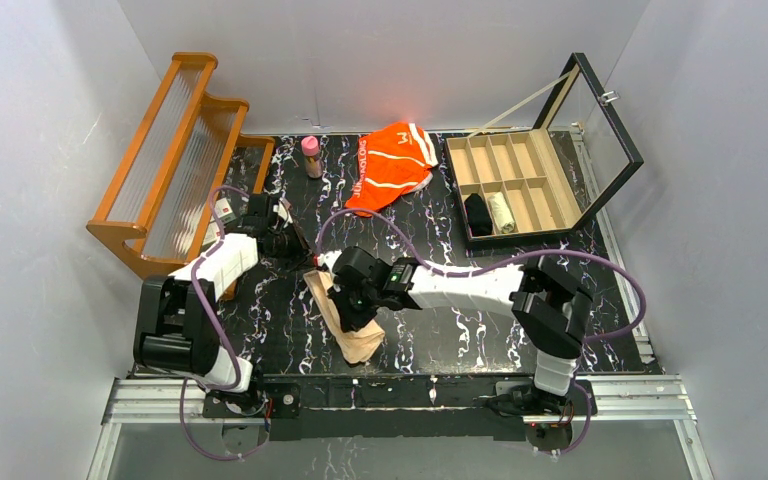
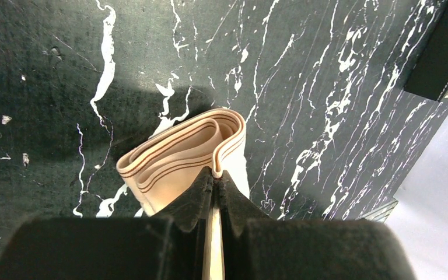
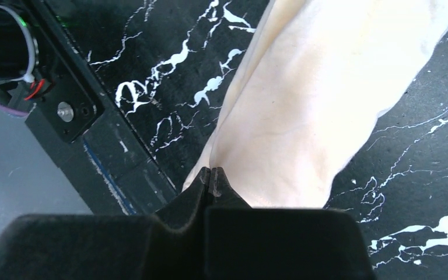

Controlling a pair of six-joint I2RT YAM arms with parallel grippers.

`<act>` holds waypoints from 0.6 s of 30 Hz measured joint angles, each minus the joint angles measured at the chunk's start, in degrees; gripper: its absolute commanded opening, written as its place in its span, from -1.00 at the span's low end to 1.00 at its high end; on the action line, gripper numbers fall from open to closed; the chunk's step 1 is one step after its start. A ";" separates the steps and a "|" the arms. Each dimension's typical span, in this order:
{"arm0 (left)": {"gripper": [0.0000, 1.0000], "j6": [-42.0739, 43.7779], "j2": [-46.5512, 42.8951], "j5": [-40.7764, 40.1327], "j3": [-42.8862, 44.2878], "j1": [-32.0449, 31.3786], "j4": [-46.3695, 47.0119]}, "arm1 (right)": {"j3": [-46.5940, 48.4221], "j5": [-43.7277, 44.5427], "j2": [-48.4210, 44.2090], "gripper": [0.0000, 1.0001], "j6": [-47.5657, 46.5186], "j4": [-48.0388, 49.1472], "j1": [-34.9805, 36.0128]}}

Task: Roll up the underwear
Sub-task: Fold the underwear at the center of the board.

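The beige underwear (image 1: 348,322) lies as a long folded strip on the black marble table, near the front middle. My left gripper (image 1: 298,250) is shut on its far end. In the left wrist view the gripper (image 2: 216,175) pinches the striped waistband of the beige underwear (image 2: 175,157), which curls in loose folds beyond the tips. My right gripper (image 1: 357,300) is over the strip's middle. In the right wrist view its jaws (image 3: 210,172) are closed at the edge of the beige underwear (image 3: 309,105), whose creases gather toward the tips. The orange underwear (image 1: 392,165) lies spread at the back.
An open black compartment box (image 1: 552,172) stands at the back right, holding a black roll (image 1: 478,213) and a pale roll (image 1: 501,212). A wooden rack (image 1: 175,160) stands at the left, with a pink bottle (image 1: 311,156) beside it. The table's front rail (image 3: 87,134) is close.
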 measured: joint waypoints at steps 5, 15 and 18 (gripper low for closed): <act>-1.00 -0.48 -1.73 0.09 -0.70 0.00 -0.17 | 0.02 -1.73 -1.49 -0.97 -0.83 -1.49 0.00; -1.00 -1.75 -7.89 -1.57 -8.24 0.00 -0.85 | 0.02 -7.48 0.00 -0.97 -2.16 -4.28 0.00; -1.00 -2.60 -10.16 -2.75 -10.60 0.00 -0.87 | 0.02 -8.70 1.22 -0.97 -2.27 -4.33 0.00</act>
